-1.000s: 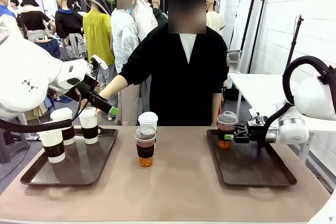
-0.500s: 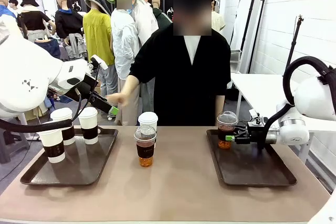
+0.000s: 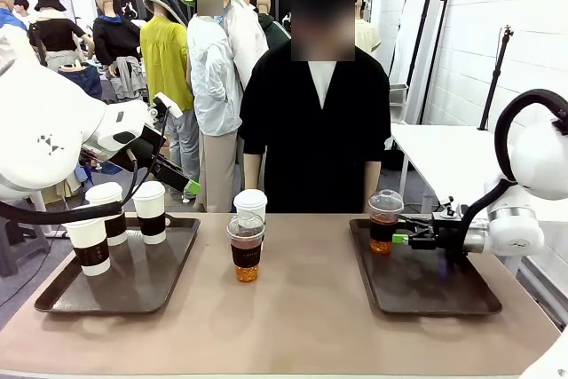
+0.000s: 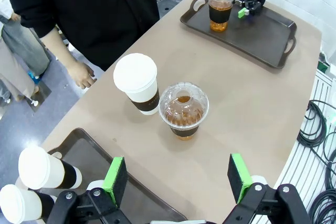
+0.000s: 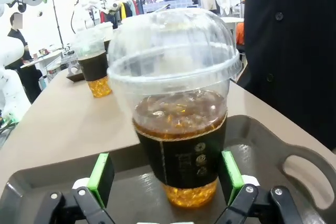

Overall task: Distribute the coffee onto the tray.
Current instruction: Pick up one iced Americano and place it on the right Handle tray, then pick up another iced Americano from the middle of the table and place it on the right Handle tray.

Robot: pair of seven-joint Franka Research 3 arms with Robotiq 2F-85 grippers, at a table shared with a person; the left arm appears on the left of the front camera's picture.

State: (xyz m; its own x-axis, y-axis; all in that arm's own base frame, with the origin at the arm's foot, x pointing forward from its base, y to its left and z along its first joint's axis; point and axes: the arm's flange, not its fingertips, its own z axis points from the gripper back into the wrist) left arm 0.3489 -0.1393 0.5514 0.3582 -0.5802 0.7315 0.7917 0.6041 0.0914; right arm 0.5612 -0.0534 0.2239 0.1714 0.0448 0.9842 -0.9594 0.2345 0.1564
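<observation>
Bright, even indoor light with soft shadows

We see white glare on the dome of the clear cup in the right wrist view, hazy background behind it, and the counter edge bowed by the left wrist's wide lens.

Glossy white, rounded left arm bearing small dark triangular marks; matching right arm looped by a thick black cable. Black left gripper and right gripper carry bright green pads.

A person in a black top stands behind the tan table; cables lie coiled beside it.
</observation>
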